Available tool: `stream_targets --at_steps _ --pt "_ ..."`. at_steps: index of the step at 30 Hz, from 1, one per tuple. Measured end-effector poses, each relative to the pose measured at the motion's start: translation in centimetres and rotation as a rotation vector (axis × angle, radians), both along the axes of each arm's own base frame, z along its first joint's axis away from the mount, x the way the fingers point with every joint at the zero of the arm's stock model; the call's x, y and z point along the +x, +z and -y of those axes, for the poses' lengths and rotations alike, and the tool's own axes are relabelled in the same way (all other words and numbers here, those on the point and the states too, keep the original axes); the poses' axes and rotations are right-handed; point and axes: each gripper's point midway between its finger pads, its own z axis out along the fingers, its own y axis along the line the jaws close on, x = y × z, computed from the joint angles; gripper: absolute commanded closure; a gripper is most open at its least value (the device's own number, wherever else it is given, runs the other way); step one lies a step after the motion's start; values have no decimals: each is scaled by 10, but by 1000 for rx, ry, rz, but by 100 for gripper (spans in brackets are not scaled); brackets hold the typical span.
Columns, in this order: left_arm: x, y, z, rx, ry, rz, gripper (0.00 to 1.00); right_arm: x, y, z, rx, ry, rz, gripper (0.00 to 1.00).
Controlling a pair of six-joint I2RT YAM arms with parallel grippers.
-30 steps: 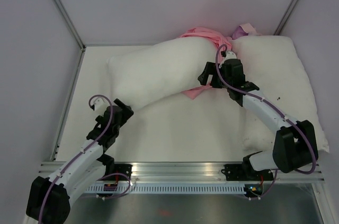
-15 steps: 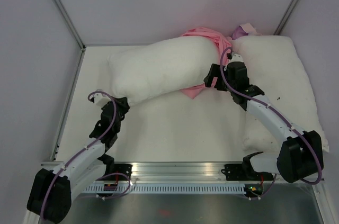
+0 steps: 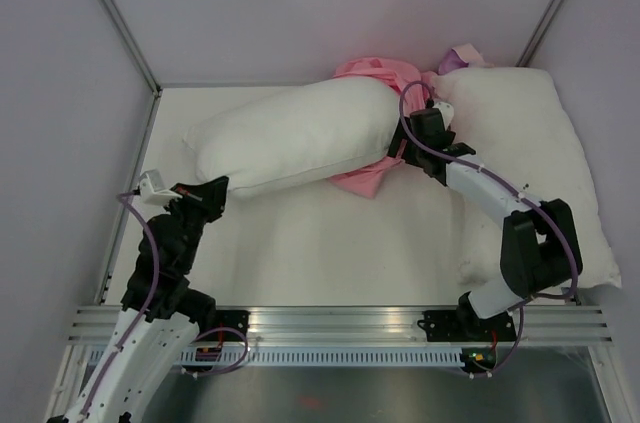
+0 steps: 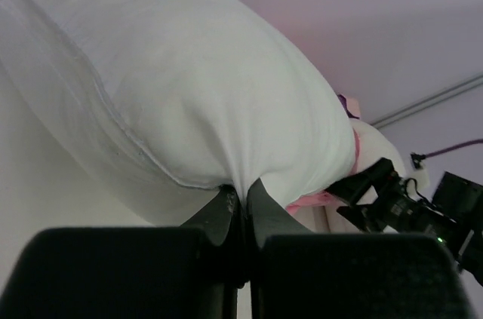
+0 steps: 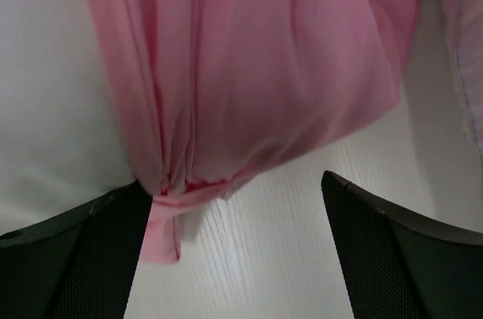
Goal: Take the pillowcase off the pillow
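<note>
The left tool [image 4: 243,197] is clamped on the lower edge of the pillow [image 3: 290,133], left of centre in the top view. The right tool [image 5: 234,183] stands wide apart astride the bunched pillowcase [image 5: 256,70], which wraps the pillow's right end, upper middle, on the tabletop [image 3: 340,243].

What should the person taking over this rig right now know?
Left hand: shut, pinching the near-left edge of the long plump white pillow.
Right hand: open, jaws either side of the bunched pink fabric pillowcase, not gripping.
Done: most of the pillow is bare; the case is gathered at its right end.
To do: probably close the right hand on the case and pull the two apart.
</note>
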Motion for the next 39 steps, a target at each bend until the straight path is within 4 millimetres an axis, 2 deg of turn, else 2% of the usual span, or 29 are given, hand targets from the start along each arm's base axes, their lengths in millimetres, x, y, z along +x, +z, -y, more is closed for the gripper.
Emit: stream_targets --at_steps 2,5,8,9,11,14,15,17,18,21,24,30,34,39 --pt "-10 17 2 -3 -29 7 98 12 -7 -2 2 -23 -10 4" --pt "-23 32 8 -2 -89 -1 98 28 -11 -6 14 -63 -1 9" --pt "-34 38 11 11 -125 -29 98 40 -13 -7 19 -112 14 22" --pt "-38 42 11 21 -135 -38 98 44 -14 -7 18 -130 14 29" --pt "-47 55 9 46 -151 -45 98 50 -18 -7 15 -157 13 38" --pt "-62 90 3 97 -158 -36 98 53 -28 -4 5 -193 2 67" --pt "-67 105 0 113 -158 -21 98 54 -31 -3 -3 -201 -1 83" --pt "-78 133 -5 141 -155 21 98 58 -38 -1 -15 -220 -9 96" --pt "-84 146 -9 157 -155 39 98 60 -41 -1 -18 -231 -13 100" --pt "-105 180 -21 200 -139 95 98 70 -47 3 -29 -252 -28 100" --pt "-126 204 -36 242 -108 133 98 85 -50 14 -29 -278 -30 100" --pt "-170 243 -56 285 -101 203 98 115 -45 51 -66 -328 -41 100" --pt "-189 260 -63 277 -96 256 98 144 -30 68 -101 -350 -11 100" --pt "-209 273 -69 272 -105 294 98 181 -2 73 -129 -343 42 100"
